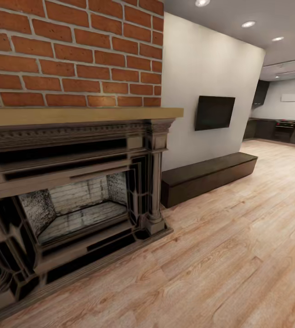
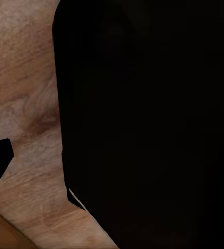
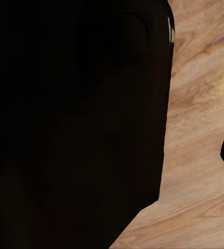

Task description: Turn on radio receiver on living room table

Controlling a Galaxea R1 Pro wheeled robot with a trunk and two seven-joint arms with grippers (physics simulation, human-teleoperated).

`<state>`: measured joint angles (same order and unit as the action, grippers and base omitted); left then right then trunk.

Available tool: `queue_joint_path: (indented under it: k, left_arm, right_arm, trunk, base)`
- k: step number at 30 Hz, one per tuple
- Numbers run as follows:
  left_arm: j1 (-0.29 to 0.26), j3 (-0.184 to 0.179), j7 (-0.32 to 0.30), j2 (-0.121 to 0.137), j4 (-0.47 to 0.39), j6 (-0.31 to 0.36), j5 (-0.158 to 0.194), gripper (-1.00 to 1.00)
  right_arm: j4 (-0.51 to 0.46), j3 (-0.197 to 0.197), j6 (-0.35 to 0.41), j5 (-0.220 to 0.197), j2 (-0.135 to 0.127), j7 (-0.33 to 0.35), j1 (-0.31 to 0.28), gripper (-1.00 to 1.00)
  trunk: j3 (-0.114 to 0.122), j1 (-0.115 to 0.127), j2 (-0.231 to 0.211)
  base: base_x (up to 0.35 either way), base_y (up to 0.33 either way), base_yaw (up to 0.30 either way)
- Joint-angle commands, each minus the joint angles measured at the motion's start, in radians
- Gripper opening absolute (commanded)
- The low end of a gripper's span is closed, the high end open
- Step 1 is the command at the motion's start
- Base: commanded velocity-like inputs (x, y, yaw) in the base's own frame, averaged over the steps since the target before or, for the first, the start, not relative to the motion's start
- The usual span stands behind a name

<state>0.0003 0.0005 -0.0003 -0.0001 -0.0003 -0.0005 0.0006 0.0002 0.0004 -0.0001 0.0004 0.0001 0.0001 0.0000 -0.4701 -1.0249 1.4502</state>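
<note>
We face fireplace (image 1: 74,200), brick wall (image 1: 69,50) above; dark bench (image 1: 209,175) and wall screen (image 1: 214,112) beside it, kitchen (image 1: 282,127) far off.
Radio, its surface: out of our sight; heading and long axis cannot be told.
Step in hand, we judge: travel. Turn base away from hearth, scan plank floor (image 1: 229,255) side for sofa, keep arms tucked.
Pincer state, both arms: cannot tell; wrist views show dark bulk over floor.

Fireplace (image 1: 69,196) cut off at head view's left and bottom edges; brick wall (image 1: 69,50) runs past top. Far kitchen cabinets (image 1: 279,130) too small for me to read detail. Both wrist views: large black shape (image 2: 148,124) blocks my sight ahead of jaws, finger stance unreadable; same dark mass (image 3: 75,124) on right.
</note>
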Motion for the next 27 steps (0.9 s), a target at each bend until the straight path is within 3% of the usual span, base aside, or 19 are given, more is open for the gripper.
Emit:
queue_joint_path:
  k: [1, 8, 27]
  left_arm:
    - [0.001, 0.005, -0.003, -0.006, -0.005, -0.005, 0.005, 1.0]
    - [0.001, 0.013, -0.003, -0.016, -0.045, -0.036, 0.025, 1.0]
    - [0.001, 0.012, -0.003, -0.017, -0.069, -0.056, 0.027, 1.0]
  right_arm:
    - [0.001, 0.005, -0.001, 0.004, 0.001, 0.001, -0.002, 1.0]
    - [0.001, 0.002, -0.024, 0.004, -0.003, -0.001, -0.003, 1.0]
    - [0.001, -0.002, -0.049, 0.001, -0.004, -0.002, -0.003, 1.0]
  trunk:
    - [0.0, 0.0, 0.0]
    - [0.001, 0.0, 0.0]
    - [0.013, 0.0, 0.0]
  base:
    - [0.0, 0.0, 0.0]
    - [0.0, 0.0, -0.03]
    - [0.0, 0.0, -0.253]
